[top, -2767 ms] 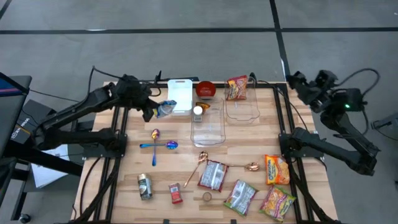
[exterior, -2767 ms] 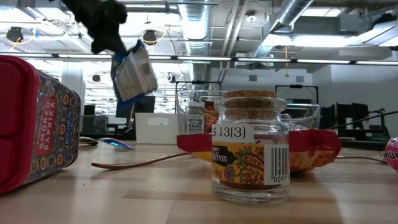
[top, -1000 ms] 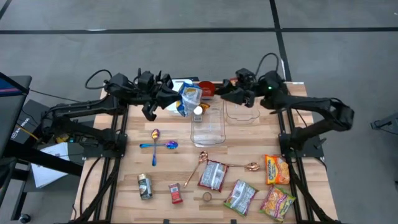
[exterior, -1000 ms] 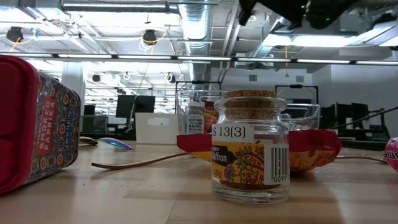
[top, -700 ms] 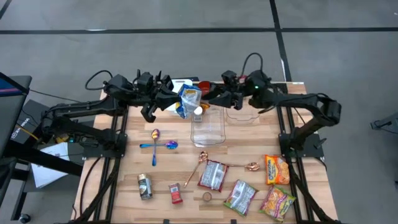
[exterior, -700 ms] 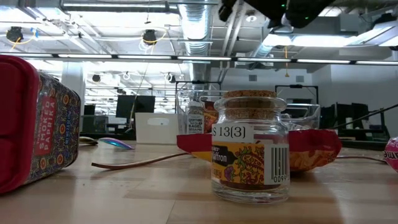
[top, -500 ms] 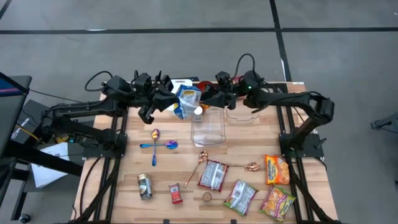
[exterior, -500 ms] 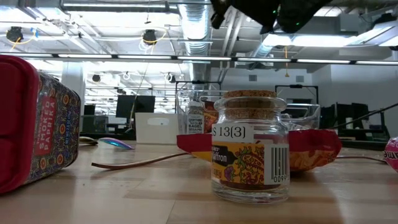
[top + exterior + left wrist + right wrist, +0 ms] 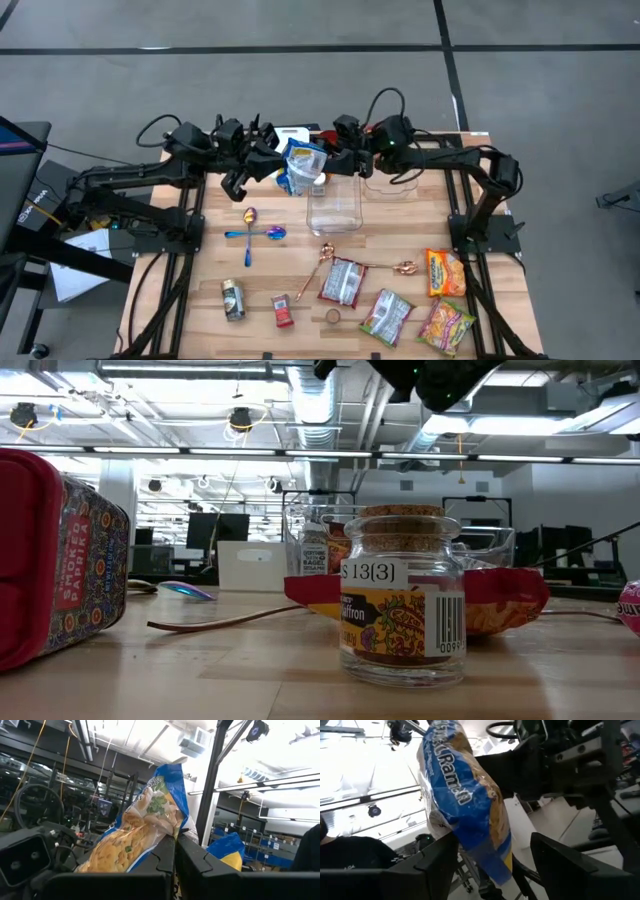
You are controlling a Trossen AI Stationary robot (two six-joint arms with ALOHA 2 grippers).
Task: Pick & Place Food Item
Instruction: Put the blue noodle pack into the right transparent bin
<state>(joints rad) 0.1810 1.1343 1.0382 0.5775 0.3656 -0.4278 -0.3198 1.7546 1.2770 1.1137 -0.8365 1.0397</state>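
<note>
In the high view, the blue and yellow crinkled plastic ramen packet (image 9: 301, 165) hangs in the air in the upper middle of the frame, above the far edge of the pale wooden worktop (image 9: 400, 225) and just left of the clear rectangular plastic container (image 9: 334, 205). The left gripper (image 9: 274, 163) comes in from the picture's left and has its jaws clenched on the packet's edge. In the left wrist view the two dark fingers (image 9: 165, 857) press together on the wrapper's seam, with the packet (image 9: 137, 832) standing up beyond them.

The right gripper (image 9: 335, 160) reaches in from the picture's right, level with the left one, at the packet's right side. Its jaws stand released and wide. In the right wrist view the packet (image 9: 465, 800) fills the middle of the frame, its lower end dipping between the two spread fingers (image 9: 437, 862); whether either finger touches the wrapper cannot be told.

The low view shows only part of the right arm (image 9: 440, 380), dark, at the top edge, above a cork-stoppered glass spice jar (image 9: 403, 595) in the centre foreground and a red tin (image 9: 55, 555) at the far left. The packet does not show there.

Along the bottom of the high view lie several other food packets, among them an orange one (image 9: 445, 271).
</note>
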